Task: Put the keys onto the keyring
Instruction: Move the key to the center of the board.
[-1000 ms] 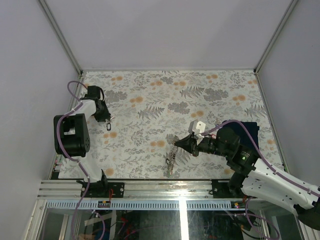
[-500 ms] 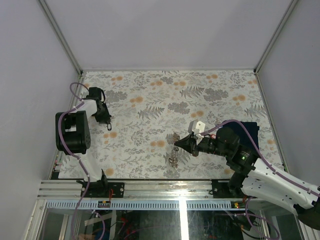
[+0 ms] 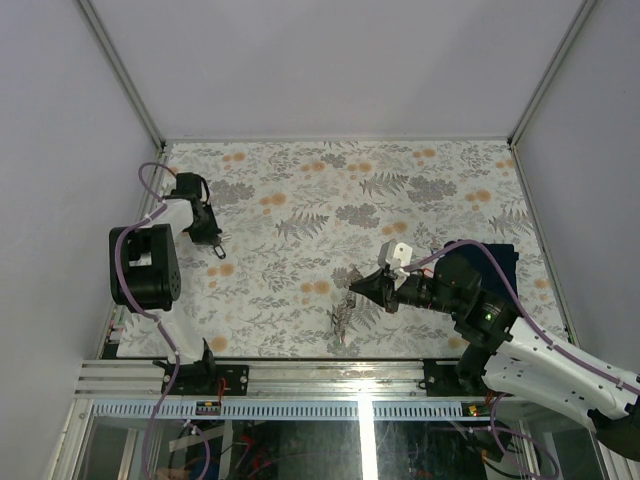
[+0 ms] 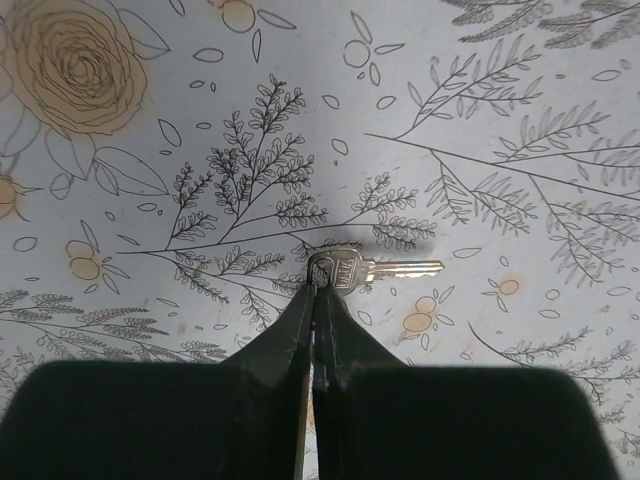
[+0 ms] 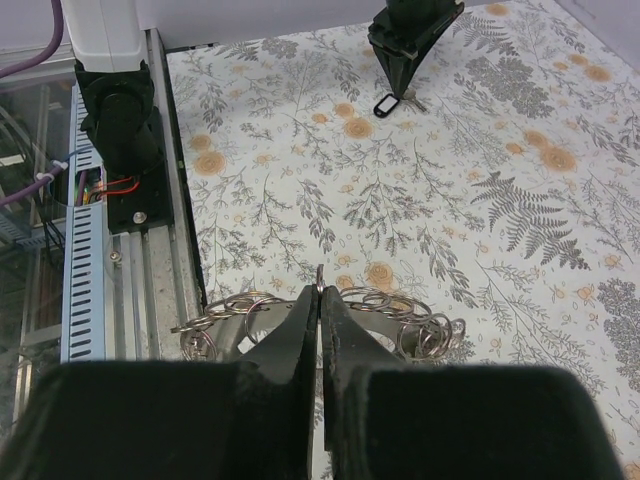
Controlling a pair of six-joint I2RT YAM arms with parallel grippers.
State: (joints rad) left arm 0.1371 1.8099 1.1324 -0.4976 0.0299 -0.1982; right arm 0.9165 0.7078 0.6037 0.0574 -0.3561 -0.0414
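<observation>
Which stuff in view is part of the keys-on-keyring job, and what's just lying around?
Job:
- key, pinched in the shut jaws of the left gripper
- keyring, gripped by the right gripper

Lying about:
- dark blue cloth, partly hidden by the right arm
- floral table cover

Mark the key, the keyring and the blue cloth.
key (image 4: 400,268), left wrist view, on its blade.
keyring (image 5: 430,335), right wrist view, on its right-hand loops.
blue cloth (image 3: 507,262), top view, on its uncovered far part.
</observation>
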